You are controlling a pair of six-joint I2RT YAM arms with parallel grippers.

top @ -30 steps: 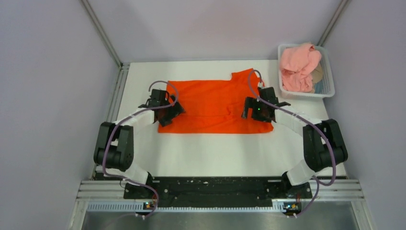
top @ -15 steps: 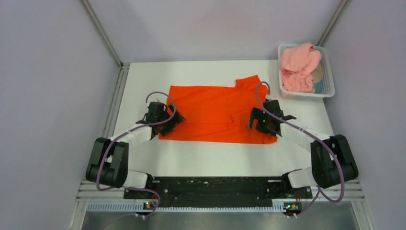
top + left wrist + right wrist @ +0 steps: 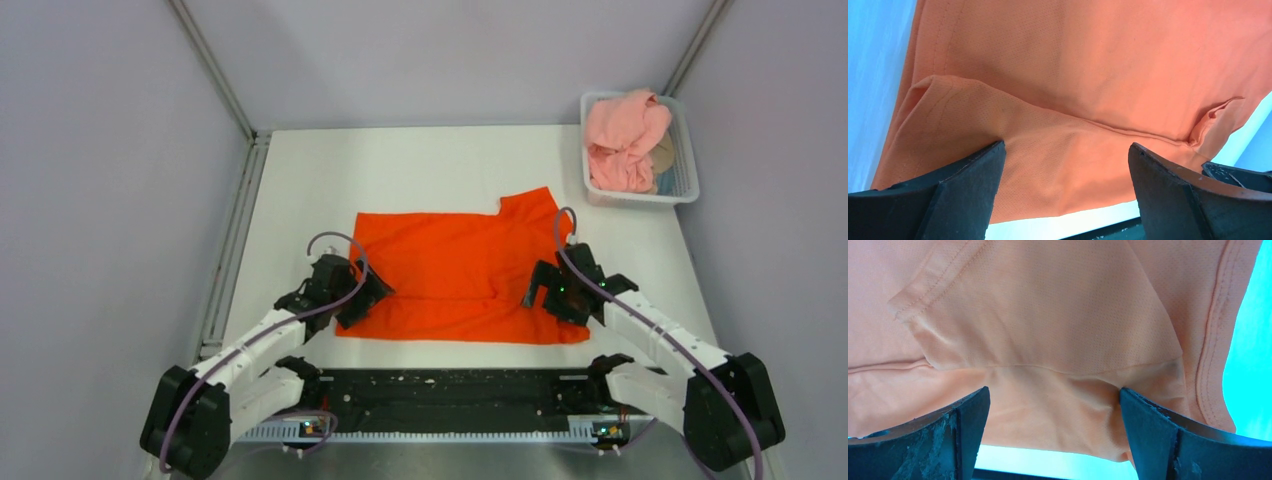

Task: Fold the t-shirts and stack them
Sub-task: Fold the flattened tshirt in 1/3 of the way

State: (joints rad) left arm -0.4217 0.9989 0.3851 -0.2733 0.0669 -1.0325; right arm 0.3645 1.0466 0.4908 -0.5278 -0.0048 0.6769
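Currently listed: orange-red t-shirt point(image 3: 450, 275), one, flat on the surface point(image 3: 420, 170) close to its near edge, a layer already folded over. Left end effector point(image 3: 362, 296) and right end effector point(image 3: 545, 292), both spread wide, set down over the shirt's near corners and pinching nothing, probably to pin or slide it. Pink t-shirt point(image 3: 622, 135), crumpled in the basket point(image 3: 688, 160), far right, not yet folded.

Your top view looks steeply down from above and behind the arm bases point(image 3: 290, 385) at 6 o'clock, taking in the whole surface point(image 3: 440, 170) out to the basket point(image 3: 640, 197) at 1 o'clock. Each wrist view sits very close over the orange tee point(image 3: 450, 280), looking out between its own fingers point(image 3: 948, 200). All three views share that tee.
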